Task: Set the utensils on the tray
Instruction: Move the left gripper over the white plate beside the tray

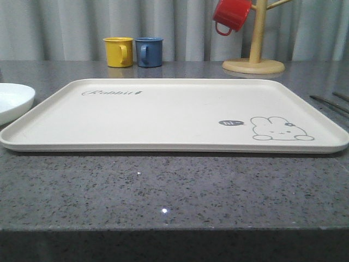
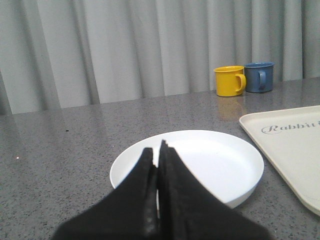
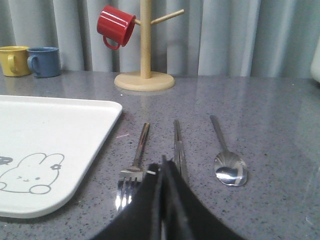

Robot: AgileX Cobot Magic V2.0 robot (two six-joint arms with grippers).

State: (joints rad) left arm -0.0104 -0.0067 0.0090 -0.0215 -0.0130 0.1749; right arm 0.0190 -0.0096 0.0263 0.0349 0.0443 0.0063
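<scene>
The cream tray (image 1: 174, 117) with its rabbit drawing lies flat in the middle of the grey table, with nothing on it; its corner (image 3: 60, 130) also shows in the right wrist view. Right of the tray lie three silver utensils side by side: a fork (image 3: 134, 167), a knife (image 3: 178, 145) and a spoon (image 3: 227, 160). From the front, thin utensil handles (image 1: 330, 103) show at the far right. My right gripper (image 3: 162, 162) is shut and empty, hovering between the fork and the knife. My left gripper (image 2: 156, 150) is shut and empty, over a white plate.
A round white plate (image 2: 220, 165) sits left of the tray. Yellow (image 1: 119, 52) and blue (image 1: 149, 52) mugs stand at the back. A wooden mug tree (image 1: 254, 60) with a red mug (image 1: 231, 15) stands back right. Curtains close off the far side.
</scene>
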